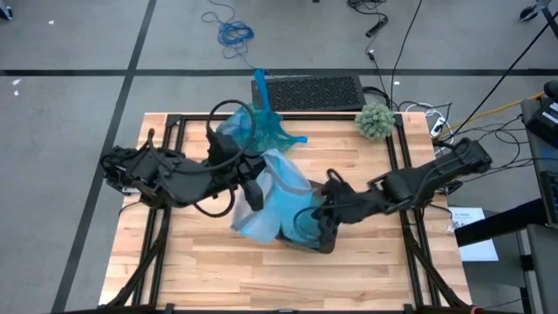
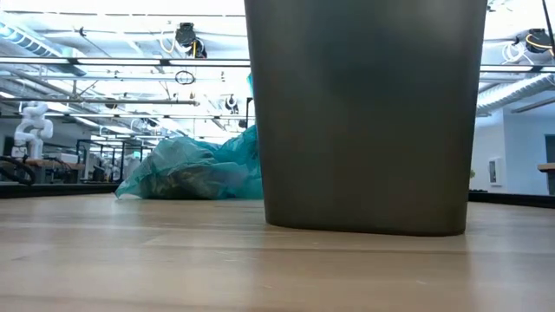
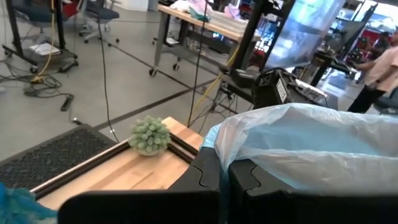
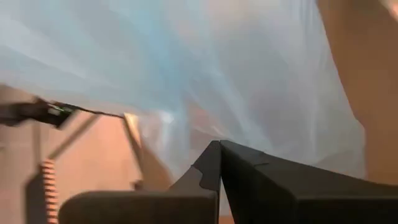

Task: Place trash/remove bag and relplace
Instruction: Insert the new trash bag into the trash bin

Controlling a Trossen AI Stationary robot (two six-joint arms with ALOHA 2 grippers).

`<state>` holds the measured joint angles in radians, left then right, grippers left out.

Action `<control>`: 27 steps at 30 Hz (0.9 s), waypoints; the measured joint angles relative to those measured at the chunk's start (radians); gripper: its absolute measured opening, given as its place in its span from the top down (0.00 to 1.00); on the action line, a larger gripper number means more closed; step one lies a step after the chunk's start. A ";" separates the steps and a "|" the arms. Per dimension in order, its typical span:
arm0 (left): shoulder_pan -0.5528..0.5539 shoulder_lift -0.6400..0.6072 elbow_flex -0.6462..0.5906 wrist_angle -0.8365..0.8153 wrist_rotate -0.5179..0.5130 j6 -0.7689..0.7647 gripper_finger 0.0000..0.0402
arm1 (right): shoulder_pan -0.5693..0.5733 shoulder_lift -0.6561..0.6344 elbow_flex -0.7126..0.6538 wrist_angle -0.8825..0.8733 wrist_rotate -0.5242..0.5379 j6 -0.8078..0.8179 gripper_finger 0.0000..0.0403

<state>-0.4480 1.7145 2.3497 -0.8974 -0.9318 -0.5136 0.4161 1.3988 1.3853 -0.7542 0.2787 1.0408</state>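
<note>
The step in hand is judged to be the replacing: a fresh light-blue bag is being fitted over the dark bin, which stands near the middle of the desk. The left hand is placed at the left side of this bag, its fingers pressed together, and thin film appears to be pinched between them, as the film is seen draped right over the fingers in the left wrist view. The right hand is placed at the right side of the bin, also pressed together; in its wrist view only pale film is seen close in front, so a pinch on the bag is probable but cannot be confirmed.

No loose trash is seen on the desk. A filled teal bag is lying at the far edge, and dark lumps are seen inside it in the low view; the trash is judged to be there.

For the next move, the film should be pulled outward and down over the rim on both sides, evenly, so that it does not slip or tear.

The desk is made of light wooden planks in a black frame. A fuzzy green ball rests at its far right corner. Beyond, a grey floor with cables, a black mat and other benches are seen.
</note>
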 joint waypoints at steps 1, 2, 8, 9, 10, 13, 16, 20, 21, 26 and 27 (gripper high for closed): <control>0.000 0.000 0.000 0.002 0.001 -0.005 1.00 | 0.004 -0.020 0.000 0.012 0.001 -0.003 1.00; 0.000 0.000 0.000 0.011 0.005 -0.005 1.00 | 0.009 -0.039 0.000 0.022 0.002 -0.009 1.00; -0.012 0.014 0.001 0.055 0.040 -0.005 1.00 | 0.039 -0.097 0.001 0.057 0.008 -0.037 1.00; -0.013 0.023 0.001 0.054 0.050 -0.010 1.00 | 0.048 -0.105 0.001 0.056 0.029 -0.039 1.00; -0.013 0.032 0.001 0.054 0.064 -0.023 1.00 | 0.060 -0.118 0.000 0.057 0.059 -0.039 1.00; -0.013 0.061 0.000 0.053 0.083 -0.032 1.00 | 0.086 -0.171 0.005 0.064 0.137 -0.036 1.00; -0.011 0.085 0.000 0.072 0.116 -0.031 1.00 | 0.091 -0.205 0.016 0.067 0.158 -0.062 1.00; 0.003 0.117 0.000 0.081 0.146 -0.030 1.00 | 0.090 -0.229 0.035 0.067 0.173 -0.113 1.00; 0.007 0.125 0.000 0.081 0.153 -0.031 1.00 | 0.091 -0.233 0.043 0.065 0.172 -0.126 1.00; 0.049 0.172 0.000 0.080 0.225 -0.030 1.00 | 0.094 -0.232 0.086 0.052 0.168 -0.194 1.00; 0.058 0.184 0.000 0.080 0.249 -0.030 1.00 | 0.096 -0.232 0.095 0.052 0.168 -0.206 1.00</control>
<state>-0.3904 1.8985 2.3493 -0.8172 -0.6826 -0.5440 0.5119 1.1669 1.4802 -0.7025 0.4468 0.8344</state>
